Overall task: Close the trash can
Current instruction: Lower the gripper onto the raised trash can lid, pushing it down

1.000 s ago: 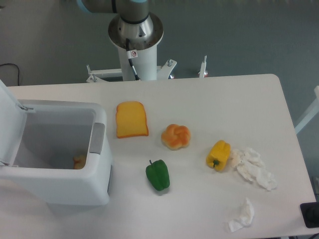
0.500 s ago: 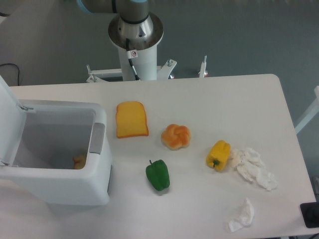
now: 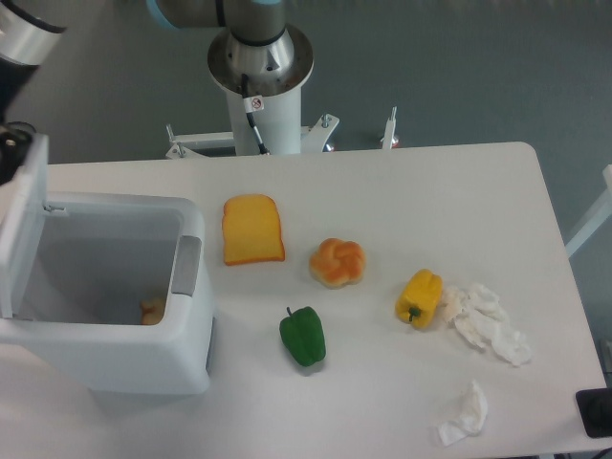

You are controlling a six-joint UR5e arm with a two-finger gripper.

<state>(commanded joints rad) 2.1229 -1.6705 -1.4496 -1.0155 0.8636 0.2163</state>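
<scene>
Fixed camera, overhead view. The trash can (image 3: 115,296) stands at the left end of the table (image 3: 402,191), open, with a small yellowish item visible at its bottom. Its lid (image 3: 23,229) rises from the far left rim, now tipped further toward the opening than a second ago, when it leaned outward past the frame edge. The arm has entered at the top left corner, and the gripper (image 3: 13,143) sits just behind the lid's upper edge; whether its fingers are spread or pressed together cannot be told, as only a dark part shows. The grey latch tab (image 3: 186,265) lies on the can's right rim. Right of the can lie a toast slice (image 3: 252,229), a bun (image 3: 338,262), a green pepper (image 3: 303,336), a yellow pepper (image 3: 420,297) and crumpled tissues (image 3: 490,323). Judgement: closing has begun; the lid must swing across to the latch.
</scene>
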